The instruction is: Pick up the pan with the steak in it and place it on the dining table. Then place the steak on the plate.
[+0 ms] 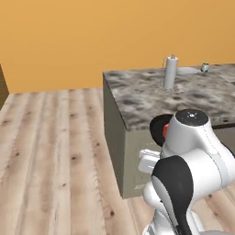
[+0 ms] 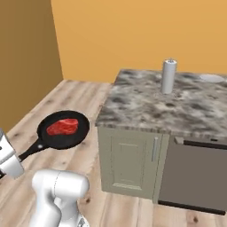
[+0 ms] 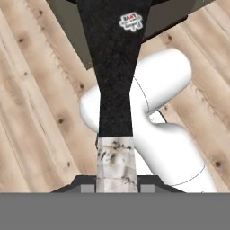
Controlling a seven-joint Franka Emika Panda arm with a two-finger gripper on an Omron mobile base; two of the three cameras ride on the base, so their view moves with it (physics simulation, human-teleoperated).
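pan point(image 2: 63, 129): lower left of the right base view, in the air over the wood floor, short of the table point(image 2: 146, 106)
steak point(image 2: 62, 126): lying in the pan
fingers point(image 2: 11, 166): narrow, clamped on the pan handle
advice: carry it level, clear the table edge before lowering

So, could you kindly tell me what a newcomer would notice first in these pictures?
Most striking is the black pan held in the air over the wooden floor, left of the marble-topped dining table, with the red steak lying in it. The claw grips the pan's handle. On the table stands a tall grey cylinder.
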